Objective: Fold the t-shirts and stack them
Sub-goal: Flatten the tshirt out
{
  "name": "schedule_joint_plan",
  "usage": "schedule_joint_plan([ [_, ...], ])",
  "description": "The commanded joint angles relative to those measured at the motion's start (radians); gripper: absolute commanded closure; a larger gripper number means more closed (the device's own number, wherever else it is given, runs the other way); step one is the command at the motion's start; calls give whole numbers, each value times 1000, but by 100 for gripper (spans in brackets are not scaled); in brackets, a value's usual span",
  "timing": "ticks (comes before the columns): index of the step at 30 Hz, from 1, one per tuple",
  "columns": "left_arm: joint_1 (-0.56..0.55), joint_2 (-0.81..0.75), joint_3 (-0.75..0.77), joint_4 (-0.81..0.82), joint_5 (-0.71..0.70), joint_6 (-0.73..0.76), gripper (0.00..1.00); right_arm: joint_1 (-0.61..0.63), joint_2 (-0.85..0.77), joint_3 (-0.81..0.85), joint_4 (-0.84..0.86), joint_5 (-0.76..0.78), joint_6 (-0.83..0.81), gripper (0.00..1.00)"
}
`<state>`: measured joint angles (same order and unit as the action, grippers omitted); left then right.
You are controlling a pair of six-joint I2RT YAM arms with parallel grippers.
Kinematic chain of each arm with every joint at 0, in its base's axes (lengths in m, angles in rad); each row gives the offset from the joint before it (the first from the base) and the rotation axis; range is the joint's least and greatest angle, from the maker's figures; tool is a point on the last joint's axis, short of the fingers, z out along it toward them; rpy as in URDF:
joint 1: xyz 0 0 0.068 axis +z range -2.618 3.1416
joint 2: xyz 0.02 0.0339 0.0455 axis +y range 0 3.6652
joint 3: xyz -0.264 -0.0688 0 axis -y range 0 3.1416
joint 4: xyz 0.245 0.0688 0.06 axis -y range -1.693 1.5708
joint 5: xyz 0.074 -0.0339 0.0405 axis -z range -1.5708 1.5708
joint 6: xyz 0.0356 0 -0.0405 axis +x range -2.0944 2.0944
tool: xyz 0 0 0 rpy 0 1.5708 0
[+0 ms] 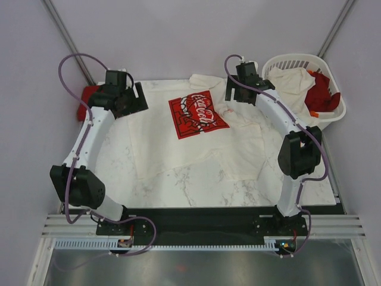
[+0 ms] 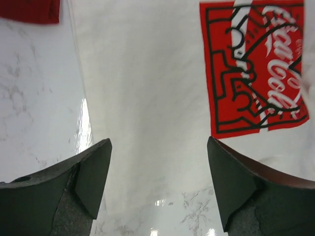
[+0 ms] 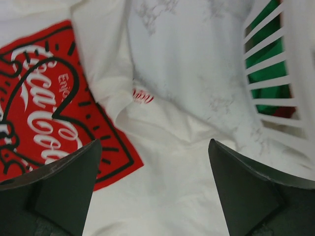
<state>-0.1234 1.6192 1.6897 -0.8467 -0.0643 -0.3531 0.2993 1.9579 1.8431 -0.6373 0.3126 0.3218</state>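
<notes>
A cream-white t-shirt point(image 1: 196, 140) lies spread on the marble table, its red graphic point(image 1: 197, 115) facing up. My left gripper point(image 1: 140, 100) hovers over the shirt's left edge. Its fingers point(image 2: 93, 172) stand wide apart with nothing between them, above cloth point(image 2: 147, 73) and bare marble. My right gripper point(image 1: 234, 92) hangs over the shirt's upper right part, open and empty, with the cloth point(image 3: 172, 162) and the graphic point(image 3: 44, 118) below it. A red t-shirt point(image 1: 89, 98) sits at the far left behind the left arm. It also shows in the left wrist view as a red patch point(image 2: 32, 10).
A white slatted basket point(image 1: 290, 59) stands at the back right corner, holding a cream t-shirt point(image 1: 292, 80) and a red one point(image 1: 321, 92). In the right wrist view its wall point(image 3: 275, 93) is close by on the right, with green cloth showing through the slats.
</notes>
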Motion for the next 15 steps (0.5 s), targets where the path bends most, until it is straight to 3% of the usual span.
schedule_joint_plan([
  [1,28,-75,-339,15,-3,-103,14,6,-48,-91,93,-208,40,2],
  [2,27,-96,-405,15,-3,-103,14,6,-37,-85,97,-260,39,2],
  [3,25,-108,-521,170,141,-186,12,8,-9,-75,94,-271,36,2],
  [5,21,-113,-596,245,178,-214,9,4,25,-27,97,-288,39,2],
  [15,11,-33,-736,336,66,-316,9,-3,301,189,62,-310,37,9],
])
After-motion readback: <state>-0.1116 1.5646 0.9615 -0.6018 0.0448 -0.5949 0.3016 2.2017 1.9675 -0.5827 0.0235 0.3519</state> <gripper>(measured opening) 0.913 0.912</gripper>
